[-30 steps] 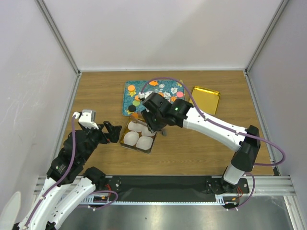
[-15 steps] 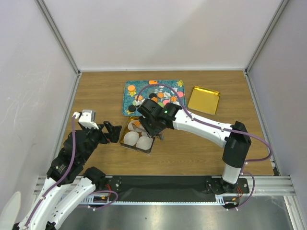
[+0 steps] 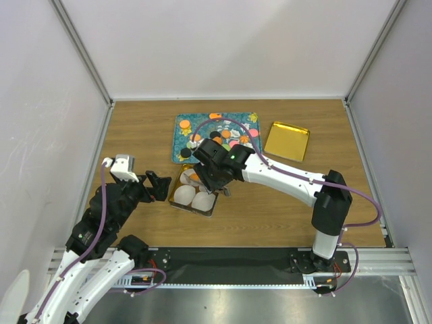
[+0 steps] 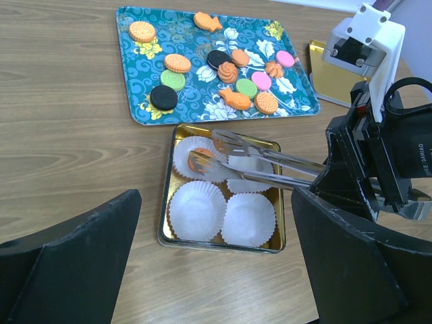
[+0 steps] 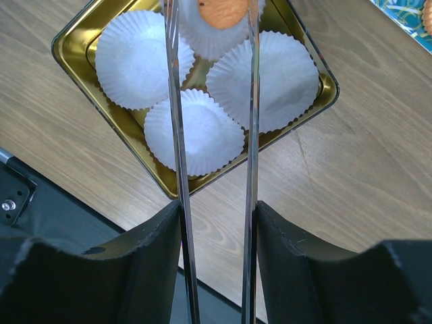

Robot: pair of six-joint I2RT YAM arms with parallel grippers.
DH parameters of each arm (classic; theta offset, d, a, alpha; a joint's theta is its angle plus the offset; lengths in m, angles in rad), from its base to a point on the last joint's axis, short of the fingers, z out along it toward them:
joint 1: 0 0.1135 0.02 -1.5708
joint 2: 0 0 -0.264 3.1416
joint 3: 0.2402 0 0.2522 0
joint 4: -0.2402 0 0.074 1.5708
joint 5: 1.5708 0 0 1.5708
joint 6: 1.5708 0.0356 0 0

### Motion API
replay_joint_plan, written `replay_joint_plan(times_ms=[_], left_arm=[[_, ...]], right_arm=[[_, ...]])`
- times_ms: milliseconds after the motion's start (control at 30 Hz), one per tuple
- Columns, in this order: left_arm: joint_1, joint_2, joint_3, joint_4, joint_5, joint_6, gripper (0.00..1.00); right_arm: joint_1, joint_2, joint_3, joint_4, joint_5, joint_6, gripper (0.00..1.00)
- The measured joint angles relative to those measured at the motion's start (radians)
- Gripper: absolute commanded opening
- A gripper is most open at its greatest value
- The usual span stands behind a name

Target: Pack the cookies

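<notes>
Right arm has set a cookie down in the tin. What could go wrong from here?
1. The orange cookie is pinched only at the tips of the tongs, so it may slip and land outside its paper cup.
2. The cups look loose and crowded in the gold tin; the tongs could snag one on the way out and drag it.

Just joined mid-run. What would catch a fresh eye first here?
The right end effector grips metal tongs, their tips spread apart and an orange cookie lying in one paper cup in the gold tin at mid-table. Behind it, the teal tray carries a scatter of colourful cookies.
</notes>
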State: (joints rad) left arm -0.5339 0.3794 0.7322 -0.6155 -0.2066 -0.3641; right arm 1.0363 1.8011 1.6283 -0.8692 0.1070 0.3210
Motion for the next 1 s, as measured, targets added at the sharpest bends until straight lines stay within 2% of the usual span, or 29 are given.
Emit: replay_joint_plan(times_ms=[367, 733, 1000], left_arm=[[0.0, 0.0, 0.0, 0.0, 0.0, 0.0, 1.0], [0.0, 0.0, 0.0, 0.0, 0.0, 0.0, 1.0], [0.0, 0.0, 0.0, 0.0, 0.0, 0.0, 1.0]], right_arm=[[-0.027, -0.037, 0.001, -0.002, -0.013, -0.001, 0.47], [-0.274, -0.14, -0.035, 0.033, -0.039, -0.009, 0.46], [-0.31, -0.063, -0.063, 0.05, -0.076, -0.03, 0.45]])
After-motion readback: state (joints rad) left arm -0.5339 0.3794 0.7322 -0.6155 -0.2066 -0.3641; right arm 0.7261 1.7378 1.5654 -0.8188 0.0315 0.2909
